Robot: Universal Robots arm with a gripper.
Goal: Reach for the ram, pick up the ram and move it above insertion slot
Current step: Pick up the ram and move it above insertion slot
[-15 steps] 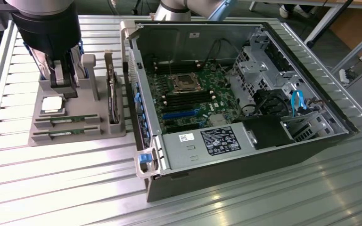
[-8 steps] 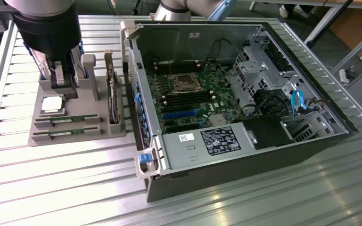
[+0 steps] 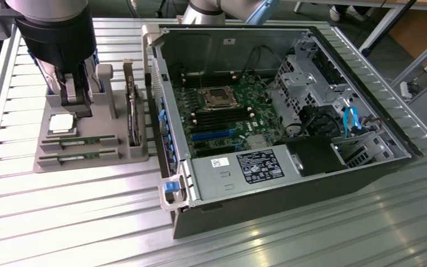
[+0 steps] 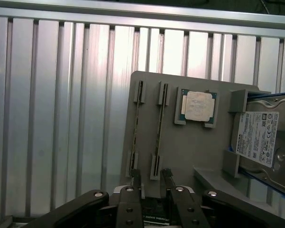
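Wrist view shows the pincer (image 4: 151,174) spread open and holding nothing, poised at one end of the grey holder (image 4: 189,152). The ram (image 4: 158,128) stands on edge in a slot of that holder, its near end in line with the gap between the fingertips. A second strip (image 4: 138,128) sits in the slot just beside it. Farther along the holder are a processor chip (image 4: 198,105) and a hard drive (image 4: 258,137). The holder rests on the ribbed bench (image 4: 52,118), beside an open computer case (image 3: 221,39).
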